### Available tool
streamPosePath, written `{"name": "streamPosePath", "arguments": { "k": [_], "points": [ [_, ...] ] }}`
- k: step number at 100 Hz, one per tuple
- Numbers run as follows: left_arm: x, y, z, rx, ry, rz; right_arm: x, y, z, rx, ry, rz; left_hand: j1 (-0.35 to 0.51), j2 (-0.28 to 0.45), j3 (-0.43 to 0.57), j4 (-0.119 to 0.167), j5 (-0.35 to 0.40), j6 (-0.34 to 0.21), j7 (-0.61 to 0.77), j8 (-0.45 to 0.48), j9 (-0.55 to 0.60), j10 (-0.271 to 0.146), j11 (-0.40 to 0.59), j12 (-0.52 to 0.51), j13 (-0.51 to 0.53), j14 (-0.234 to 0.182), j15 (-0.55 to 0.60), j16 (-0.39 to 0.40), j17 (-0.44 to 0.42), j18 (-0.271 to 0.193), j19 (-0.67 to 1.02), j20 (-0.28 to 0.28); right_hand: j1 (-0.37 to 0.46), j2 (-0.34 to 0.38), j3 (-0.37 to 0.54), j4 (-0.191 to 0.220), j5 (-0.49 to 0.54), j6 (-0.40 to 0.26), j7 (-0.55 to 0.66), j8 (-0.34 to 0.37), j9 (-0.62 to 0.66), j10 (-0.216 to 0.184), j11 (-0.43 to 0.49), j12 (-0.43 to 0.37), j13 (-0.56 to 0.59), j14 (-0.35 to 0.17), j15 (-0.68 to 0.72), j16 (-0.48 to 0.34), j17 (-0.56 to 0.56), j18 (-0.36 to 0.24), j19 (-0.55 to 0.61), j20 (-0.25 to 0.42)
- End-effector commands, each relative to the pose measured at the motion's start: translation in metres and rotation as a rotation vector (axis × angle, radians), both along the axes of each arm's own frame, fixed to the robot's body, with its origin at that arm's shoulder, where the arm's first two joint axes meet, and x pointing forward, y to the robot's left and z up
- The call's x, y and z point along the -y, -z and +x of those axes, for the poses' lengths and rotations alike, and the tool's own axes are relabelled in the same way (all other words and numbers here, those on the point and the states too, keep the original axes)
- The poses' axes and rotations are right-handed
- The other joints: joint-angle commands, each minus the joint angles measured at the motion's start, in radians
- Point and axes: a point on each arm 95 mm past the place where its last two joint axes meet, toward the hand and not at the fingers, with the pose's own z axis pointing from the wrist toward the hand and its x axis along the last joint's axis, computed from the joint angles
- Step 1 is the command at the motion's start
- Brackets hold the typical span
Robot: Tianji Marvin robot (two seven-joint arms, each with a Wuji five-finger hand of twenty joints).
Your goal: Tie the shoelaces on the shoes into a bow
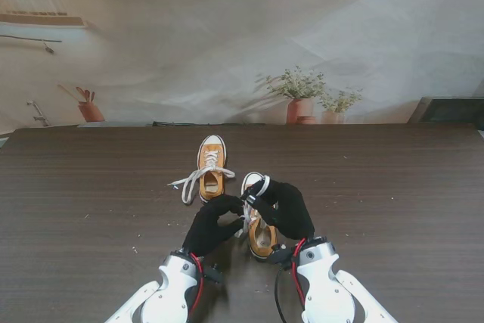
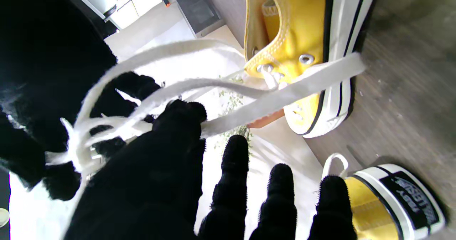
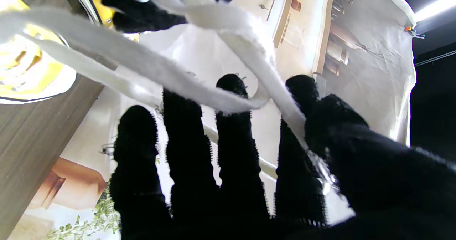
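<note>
Laces (image 2: 270, 97) of the near shoe (image 1: 261, 236) are pinched by both left hand (image 1: 210, 226) and right hand (image 1: 283, 208), mid-tabletop (image 1: 393, 187).

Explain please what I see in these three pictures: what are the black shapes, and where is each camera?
The black shapes are a robot's two gloved hands. The wide picture looks down from a stand above the table; the other two come from cameras on each wrist, looking along the fingers. Two yellow sneakers lie on the table: the farther sneaker is untouched, laces loose. Over the nearer sneaker, the left hand and right hand each pinch its white shoelace, stretched between them. No bow yet.
</note>
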Motion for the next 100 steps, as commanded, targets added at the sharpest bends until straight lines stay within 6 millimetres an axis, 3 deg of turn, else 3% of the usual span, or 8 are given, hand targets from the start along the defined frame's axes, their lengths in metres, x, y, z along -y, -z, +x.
{"name": "streamPosePath", "arguments": {
  "k": [1, 32, 47, 61, 69, 86, 96, 100],
  "points": [
    [0.001, -0.004, -0.002, 0.005, 0.0, -0.008, 0.0, 0.001, -0.001, -0.01, 0.001, -0.013, -0.014, -0.014, 0.04, -0.009, 0.068, -0.028, 0.04, -0.011, 0.016, -0.028, 0.01, 0.011, 0.023, -0.003, 0.007, -0.017, 0.009, 0.013, 0.008, 0.018, -0.046, 0.021, -0.026, -0.015, -0.004, -0.028, -0.007, -0.003, -0.041, 0.011, -0.026, -0.01, -0.029, 0.007, -0.022, -0.006, -0.027, 0.001, -0.024, 0.007],
    [-0.013, -0.007, -0.007, 0.014, -0.04, -0.013, 0.002, 0.003, 0.0, -0.016, 0.028, -0.068, -0.009, -0.008, 0.038, -0.012, 0.064, -0.019, 0.041, -0.01, 0.005, -0.028, 0.01, 0.009, 0.016, -0.005, 0.009, -0.018, 0.006, 0.009, 0.008, 0.019, -0.1, -0.093, 0.089, -0.04, 0.006, -0.099, 0.033, -0.057, -0.124, 0.037, -0.275, -0.147, -0.052, 0.048, -0.309, -0.127, -0.051, -0.011, -0.224, -0.136],
    [-0.02, -0.007, -0.01, 0.016, -0.066, -0.014, 0.007, 0.005, 0.003, 0.035, 0.076, -0.144, -0.003, -0.008, 0.037, -0.011, 0.064, -0.01, 0.041, -0.011, 0.005, -0.028, 0.009, 0.007, 0.016, -0.004, 0.01, -0.019, 0.005, 0.01, 0.009, 0.02, -0.117, -0.108, 0.106, -0.045, 0.036, -0.099, 0.06, -0.047, 0.088, 0.047, -0.371, -0.197, 0.104, 0.076, -0.301, -0.13, 0.079, 0.04, -0.188, -0.225],
    [-0.027, -0.006, -0.012, 0.017, -0.1, -0.009, 0.013, 0.008, 0.004, 0.088, 0.12, -0.215, -0.006, -0.012, 0.036, -0.011, 0.066, -0.017, 0.043, -0.01, 0.042, -0.031, 0.024, 0.01, 0.045, 0.001, 0.022, -0.015, 0.025, 0.02, 0.017, 0.023, -0.131, -0.109, 0.111, -0.048, 0.077, -0.099, 0.095, 0.028, 0.239, -0.035, -0.062, -0.041, 0.278, 0.012, -0.042, 0.004, 0.253, 0.046, 0.033, -0.163],
    [-0.031, -0.005, -0.013, 0.014, -0.118, 0.0, 0.014, 0.009, 0.005, 0.106, 0.128, -0.241, -0.031, -0.013, 0.041, -0.014, 0.058, -0.073, 0.05, 0.005, 0.282, -0.039, 0.026, 0.101, 0.206, 0.018, 0.082, -0.01, 0.137, 0.077, 0.054, 0.027, -0.127, -0.103, 0.107, -0.046, 0.093, -0.084, 0.114, 0.077, 0.257, -0.069, 0.134, 0.097, 0.291, -0.025, 0.195, 0.103, 0.334, 0.045, 0.165, -0.058],
    [-0.034, -0.005, -0.013, 0.017, -0.14, 0.014, 0.015, 0.012, 0.008, 0.156, 0.14, -0.278, -0.081, -0.057, 0.124, -0.032, 0.079, -0.069, 0.063, 0.005, 0.451, -0.006, 0.093, 0.148, 0.347, -0.003, 0.218, 0.007, 0.167, 0.093, 0.333, 0.019, -0.127, -0.105, 0.118, -0.045, 0.128, -0.069, 0.15, 0.285, 0.292, -0.103, 0.312, 0.238, 0.298, -0.073, 0.524, 0.156, 0.466, 0.01, 0.347, 0.117],
    [-0.035, -0.006, -0.014, 0.02, -0.152, 0.011, 0.016, 0.012, 0.009, 0.168, 0.14, -0.289, -0.103, -0.076, 0.159, -0.041, 0.09, -0.059, 0.058, -0.002, 0.512, 0.01, 0.185, 0.174, 0.406, -0.007, 0.304, 0.03, 0.079, 0.085, 0.747, -0.196, -0.132, -0.11, 0.131, -0.046, 0.15, -0.065, 0.144, 0.417, 0.301, -0.122, 0.376, 0.288, 0.3, -0.101, 0.636, 0.181, 0.534, -0.019, 0.424, 0.154],
    [-0.035, -0.006, -0.014, 0.02, -0.157, 0.011, 0.017, 0.012, 0.009, 0.176, 0.137, -0.298, -0.103, -0.081, 0.163, -0.04, 0.095, -0.052, 0.058, -0.005, 0.528, 0.019, 0.202, 0.177, 0.422, -0.01, 0.327, 0.038, 0.085, 0.087, 0.792, -0.215, -0.133, -0.107, 0.134, -0.045, 0.157, -0.052, 0.141, 0.451, 0.307, -0.127, 0.4, 0.304, 0.301, -0.116, 0.682, 0.197, 0.572, -0.031, 0.458, 0.164]
  ]
}}
